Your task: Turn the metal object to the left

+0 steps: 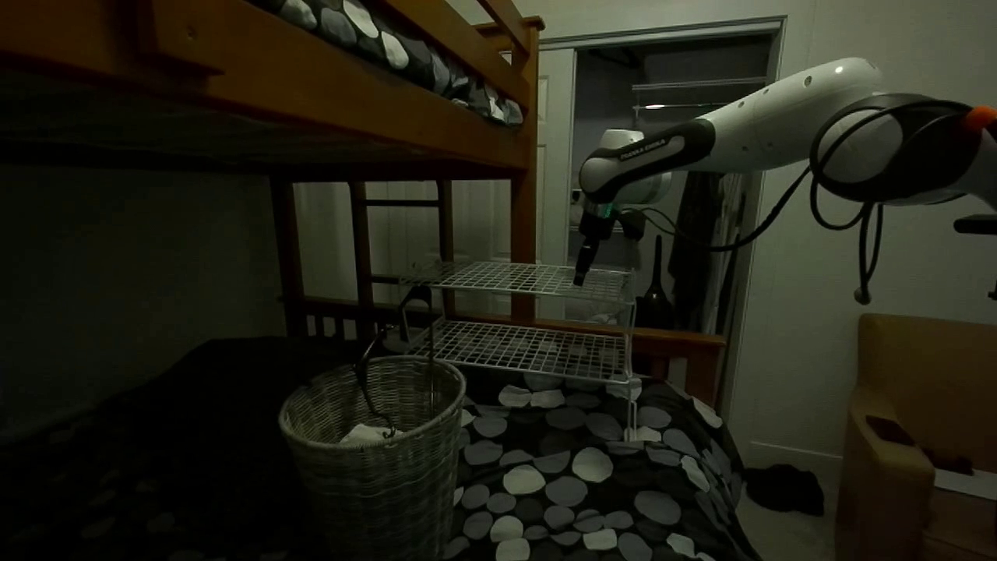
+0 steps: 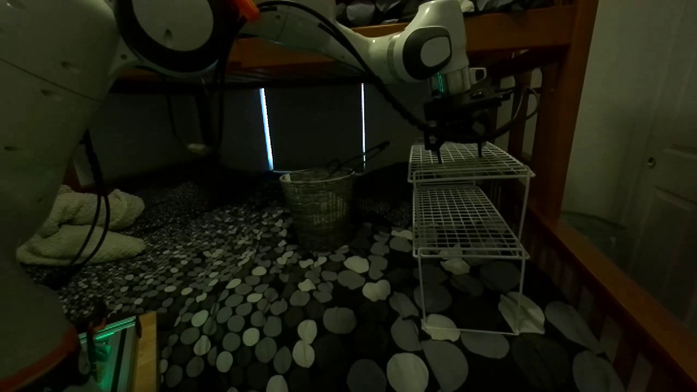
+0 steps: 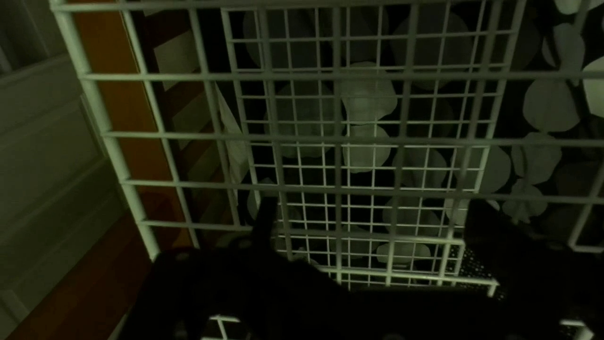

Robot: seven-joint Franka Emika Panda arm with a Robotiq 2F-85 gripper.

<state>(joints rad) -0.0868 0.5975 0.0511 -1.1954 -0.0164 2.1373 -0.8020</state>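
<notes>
The metal object, a white two-tier wire-grid rack, stands on the bed near the footboard in both exterior views. Its thin legs rest on the dotted cover. Its grid fills most of the wrist view. My black gripper points down at the top shelf in both exterior views. In the wrist view its two fingers are spread wide with grid bars between them. The gripper is open and holds nothing. I cannot tell whether the fingertips touch the wires.
A woven basket with a dark-handled item inside stands on the bed beside the rack. The bunk-bed post and wooden footboard rail are close to the rack. The upper bunk hangs overhead. A pale blanket lies near the robot base.
</notes>
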